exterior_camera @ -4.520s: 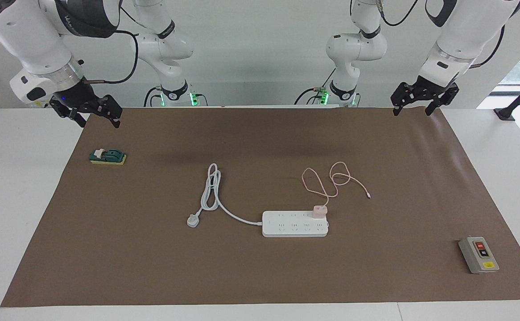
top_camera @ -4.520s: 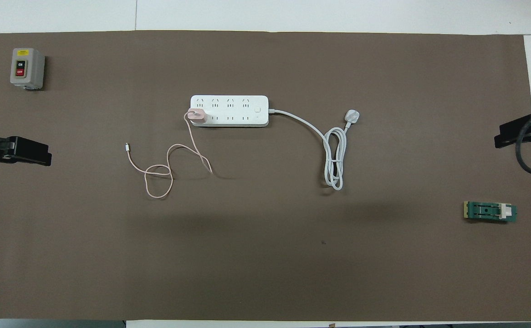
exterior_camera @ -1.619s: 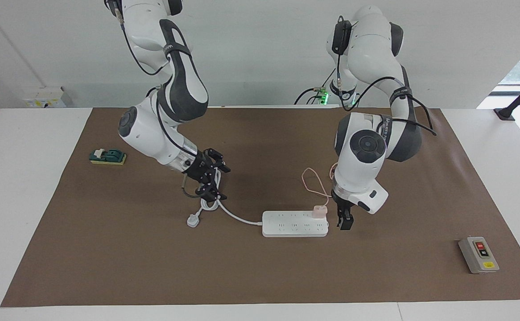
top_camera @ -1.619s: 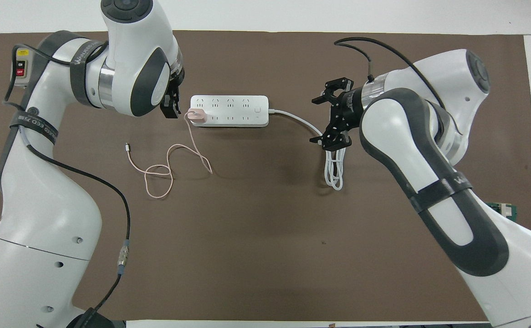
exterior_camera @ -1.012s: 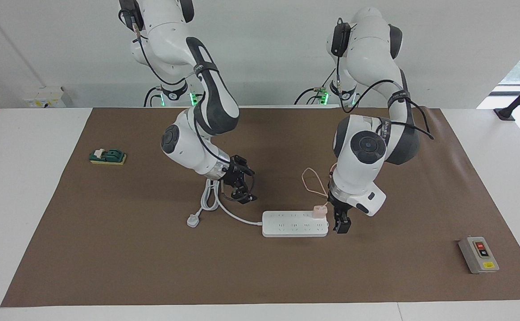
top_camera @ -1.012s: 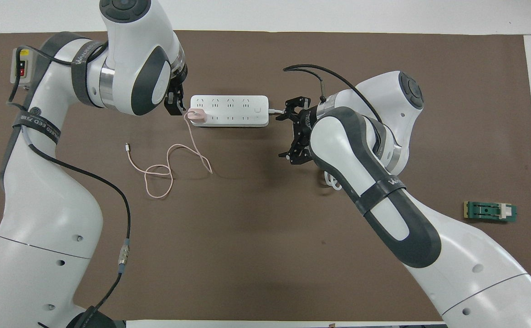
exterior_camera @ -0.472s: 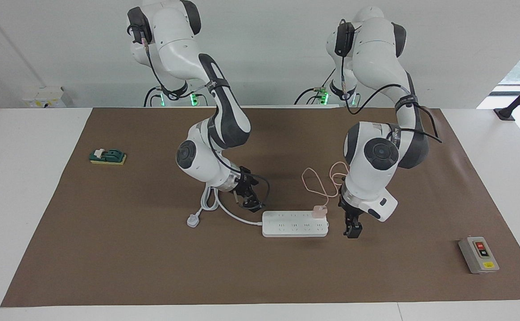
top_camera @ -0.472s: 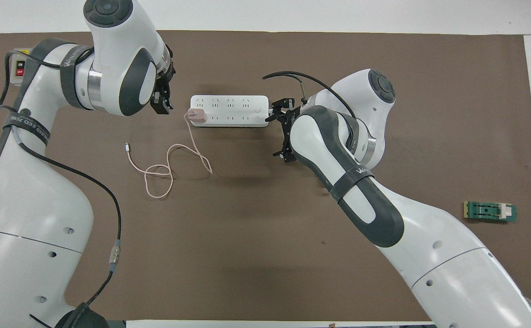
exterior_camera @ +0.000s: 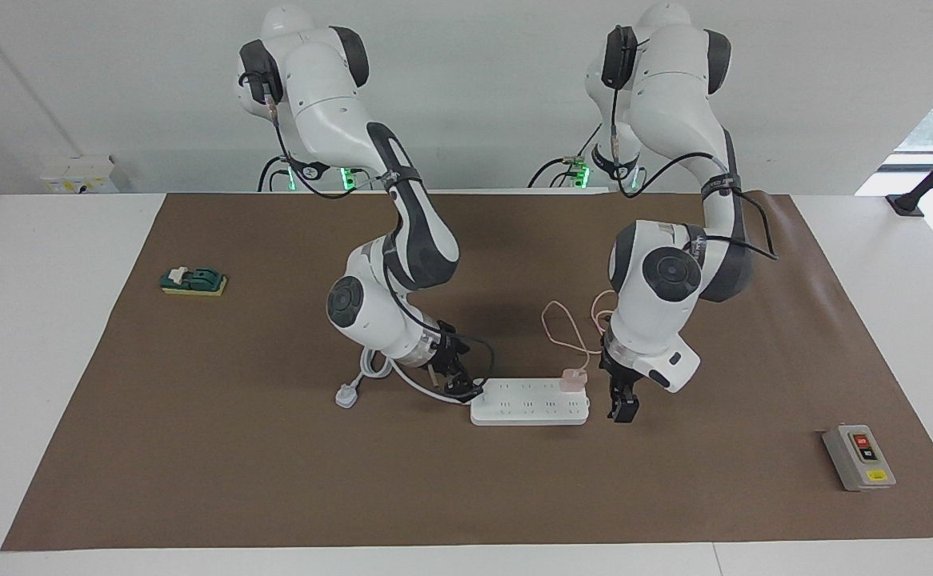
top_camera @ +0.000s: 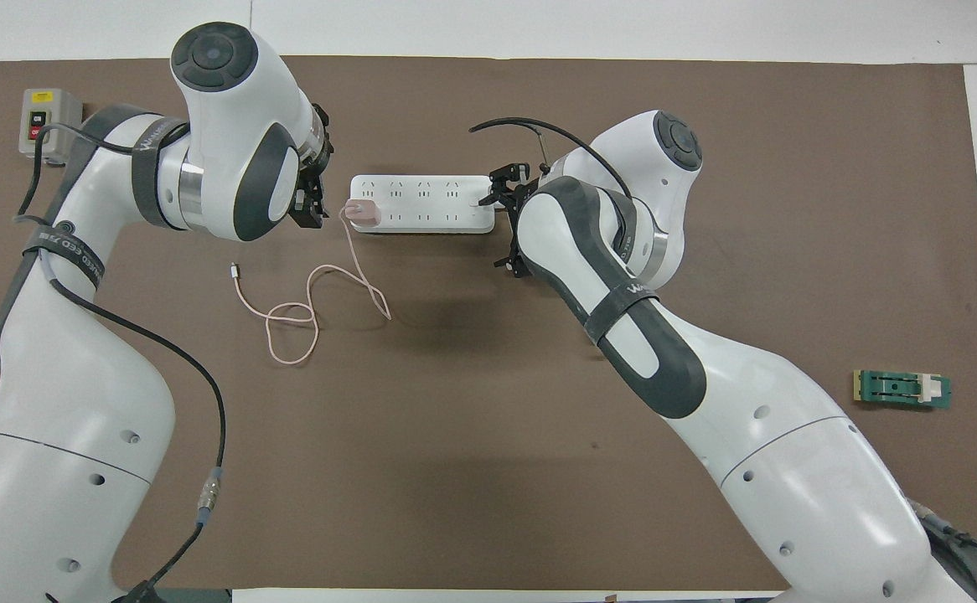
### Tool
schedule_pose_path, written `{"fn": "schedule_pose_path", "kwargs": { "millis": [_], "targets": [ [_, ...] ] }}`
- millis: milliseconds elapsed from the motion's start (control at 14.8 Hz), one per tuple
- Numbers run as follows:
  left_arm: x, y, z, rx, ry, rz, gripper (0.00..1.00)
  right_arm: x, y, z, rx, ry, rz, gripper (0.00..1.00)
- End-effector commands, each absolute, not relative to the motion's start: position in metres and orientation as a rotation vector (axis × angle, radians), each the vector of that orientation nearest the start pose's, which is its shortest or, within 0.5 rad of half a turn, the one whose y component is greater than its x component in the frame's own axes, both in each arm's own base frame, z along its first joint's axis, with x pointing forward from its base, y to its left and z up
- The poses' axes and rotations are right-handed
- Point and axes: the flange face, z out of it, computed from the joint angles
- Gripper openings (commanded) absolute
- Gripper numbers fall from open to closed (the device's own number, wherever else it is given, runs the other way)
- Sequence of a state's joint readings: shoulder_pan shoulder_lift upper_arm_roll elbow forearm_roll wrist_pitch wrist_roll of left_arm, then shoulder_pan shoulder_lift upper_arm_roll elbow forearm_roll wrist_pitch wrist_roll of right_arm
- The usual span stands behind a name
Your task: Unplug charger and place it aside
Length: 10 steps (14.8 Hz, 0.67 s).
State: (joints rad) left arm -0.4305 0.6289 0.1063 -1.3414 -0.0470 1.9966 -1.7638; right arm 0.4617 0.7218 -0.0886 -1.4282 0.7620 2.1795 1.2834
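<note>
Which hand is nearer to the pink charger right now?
Left. The left hand hangs just off the end of the power strip where the charger is plugged in. The right hand is at the strip's cord end.

The small pale-pink charger (exterior_camera: 572, 379) sits plugged into the power strip (exterior_camera: 526, 409), its thin pink cable (top_camera: 304, 310) looping toward the robots.

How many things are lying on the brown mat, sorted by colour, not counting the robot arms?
White: 1, the power strip with its cord
Pink: 1, the charger with its cable
Grey: 1, the switch box
Green: 1, the small green switch
Total: 4
</note>
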Motion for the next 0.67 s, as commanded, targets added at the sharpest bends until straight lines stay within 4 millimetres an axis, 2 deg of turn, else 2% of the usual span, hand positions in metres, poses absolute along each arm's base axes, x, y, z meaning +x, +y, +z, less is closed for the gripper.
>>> {"fn": "schedule_pose_path", "kwargs": {
  "millis": [0, 202, 337, 405, 607],
  "targets": [
    [0.666, -0.261, 0.359, -2.415, -2.078, -0.05, 1.0, 0.69, 0.306, 0.273, -2.11, 1.625, 0.517, 1.0],
    [0.656, -0.276, 0.356, -2.427, -2.083, -0.056, 1.0, 0.695, 0.306, 0.264, -2.094, 1.647, 0.5, 1.0],
    [0.653, -0.278, 0.355, -2.422, -2.073, -0.047, 1.0, 0.706, 0.307, 0.266, -2.08, 1.641, 0.483, 1.0],
    [0.65, -0.282, 0.356, -2.418, -2.076, -0.044, 0.99, 0.714, 0.3, 0.263, -2.056, 1.663, 0.477, 1.0],
    [0.645, -0.285, 0.352, -2.411, -2.069, -0.035, 0.9, 0.722, 0.301, 0.259, -2.028, 1.687, 0.47, 1.0]
  ]
}}
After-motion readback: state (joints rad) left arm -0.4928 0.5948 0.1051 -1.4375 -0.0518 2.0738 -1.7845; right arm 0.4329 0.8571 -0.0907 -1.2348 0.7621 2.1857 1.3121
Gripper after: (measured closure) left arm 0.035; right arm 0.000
